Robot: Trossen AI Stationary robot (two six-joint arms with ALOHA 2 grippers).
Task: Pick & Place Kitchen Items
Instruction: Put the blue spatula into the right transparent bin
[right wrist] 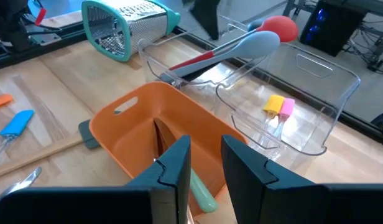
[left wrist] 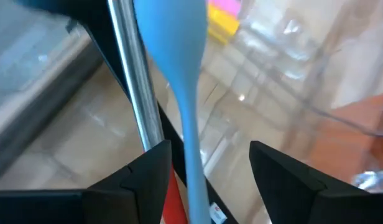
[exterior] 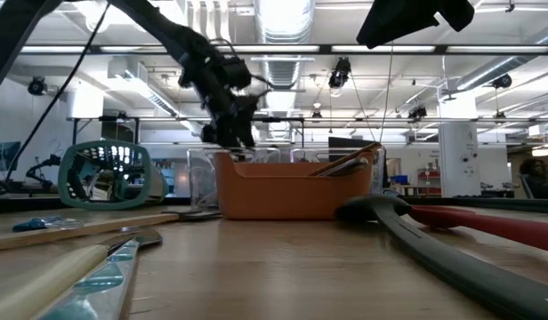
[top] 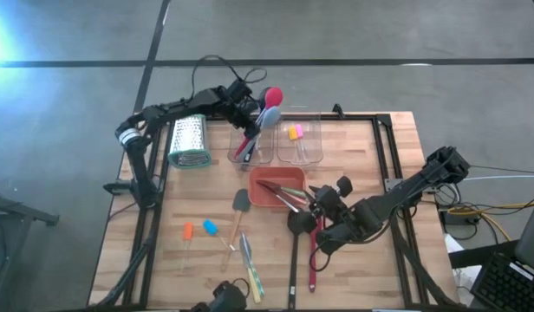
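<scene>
Upright spoons (top: 265, 108) crowd the left tub (top: 252, 147); right tub (top: 300, 143) mostly open above

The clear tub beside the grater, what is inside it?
The clear tub holds long utensils leaning out: a light blue spoon, a red-headed one and a red handle. Their lower ends show through the clear plastic.

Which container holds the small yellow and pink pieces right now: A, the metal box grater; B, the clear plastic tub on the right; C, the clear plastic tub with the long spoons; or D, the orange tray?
B: the small yellow and pink pieces lie inside the right-hand clear plastic tub, apart from the long spoons.
</scene>
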